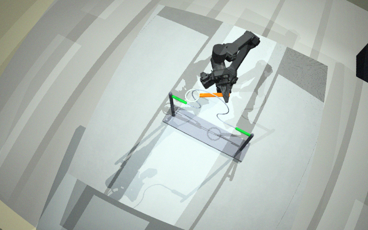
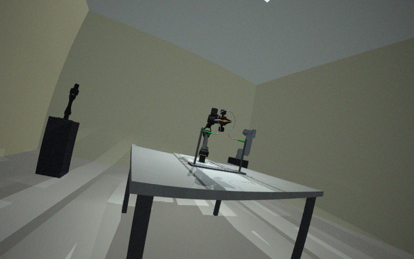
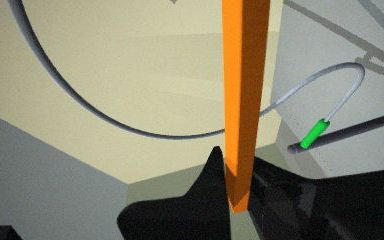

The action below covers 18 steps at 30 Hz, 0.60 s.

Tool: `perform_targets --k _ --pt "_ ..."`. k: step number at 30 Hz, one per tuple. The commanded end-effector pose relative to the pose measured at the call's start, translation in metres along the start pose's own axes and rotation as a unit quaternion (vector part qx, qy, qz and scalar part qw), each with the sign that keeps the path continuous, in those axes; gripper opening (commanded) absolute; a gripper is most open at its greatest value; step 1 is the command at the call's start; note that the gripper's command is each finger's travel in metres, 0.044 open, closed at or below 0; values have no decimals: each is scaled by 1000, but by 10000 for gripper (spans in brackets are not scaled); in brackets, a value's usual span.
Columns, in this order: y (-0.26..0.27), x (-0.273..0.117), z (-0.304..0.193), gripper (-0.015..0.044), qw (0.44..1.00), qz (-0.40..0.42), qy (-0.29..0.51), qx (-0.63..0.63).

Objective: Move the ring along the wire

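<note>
One dark two-fingered hand (image 1: pixel 226 98) is clamped on the end of the straight orange handle (image 1: pixel 211 95), whose thin pale ring (image 1: pixel 192 97) extends away from the fingers toward the nearer dark post (image 1: pixel 171 104). The ring sits just past the green sleeve (image 1: pixel 178 99) by that post, around the curving thin grey wire (image 1: pixel 223 112). In the wrist view the handle (image 3: pixel 243 100) rises from between the black fingers. The other green sleeve (image 1: pixel 242 131) lies well apart, above the grey base plate (image 1: pixel 197 133) on the pale tabletop (image 1: pixel 152 85).

Two posts (image 1: pixel 171 104), two green sleeves (image 1: pixel 179 98), one ring (image 1: pixel 192 96), one handle (image 1: pixel 210 95).
</note>
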<state>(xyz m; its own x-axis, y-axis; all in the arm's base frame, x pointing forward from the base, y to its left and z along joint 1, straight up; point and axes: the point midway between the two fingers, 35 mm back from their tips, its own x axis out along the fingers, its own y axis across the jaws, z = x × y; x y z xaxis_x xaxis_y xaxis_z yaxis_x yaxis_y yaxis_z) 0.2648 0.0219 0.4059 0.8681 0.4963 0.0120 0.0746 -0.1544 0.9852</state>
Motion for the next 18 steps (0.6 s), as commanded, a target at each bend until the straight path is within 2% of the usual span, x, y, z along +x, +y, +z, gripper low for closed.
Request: perform_targets --k 1,18 --pt "0 0 -1 -150 1000 -15 -1 -24" --pt "-8 1 0 -150 991 -75 -12 -106"
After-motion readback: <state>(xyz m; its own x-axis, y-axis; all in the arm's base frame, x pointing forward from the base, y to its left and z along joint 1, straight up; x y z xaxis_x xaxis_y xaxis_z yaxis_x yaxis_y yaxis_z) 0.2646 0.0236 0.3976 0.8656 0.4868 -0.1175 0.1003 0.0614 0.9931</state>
